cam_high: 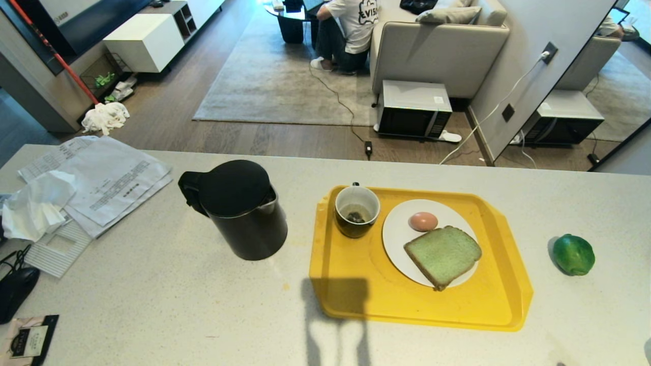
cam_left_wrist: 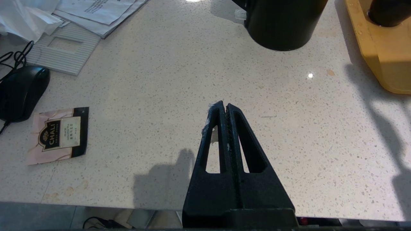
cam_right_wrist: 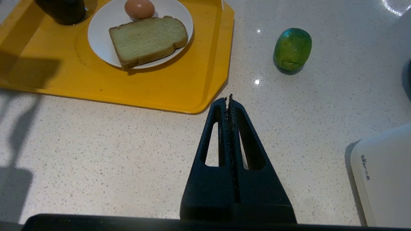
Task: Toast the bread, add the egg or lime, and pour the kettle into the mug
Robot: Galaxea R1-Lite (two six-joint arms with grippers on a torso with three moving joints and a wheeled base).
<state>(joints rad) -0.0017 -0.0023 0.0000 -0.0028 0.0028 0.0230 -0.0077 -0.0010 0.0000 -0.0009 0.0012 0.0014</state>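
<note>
At centre right of the head view, the bread (cam_high: 443,256) lay beside the egg (cam_high: 423,221) on a white plate (cam_high: 395,239); the left gripper (cam_left_wrist: 224,106) and right gripper (cam_right_wrist: 230,100), both pressed together and empty, would need opening wide before squaring to the slice's crust.

- The left gripper (cam_left_wrist: 224,106) is matte black, with two long fingers (cam_left_wrist: 214,134) that taper to a narrow tip.
- Each finger is a hollow triangular frame with a long slot cut through it, widening into one solid black block at the base.
- A ribbed, toothed strip runs along the inner faces where the fingers meet.
- Pale scuffs mark the outer edge of one left finger near its tip.
- The right gripper (cam_right_wrist: 229,100) has the same black, slotted, triangular build, and its fingertips (cam_right_wrist: 221,106) show rough, frayed grip texture.
- A flat black edge runs below its base.
</note>
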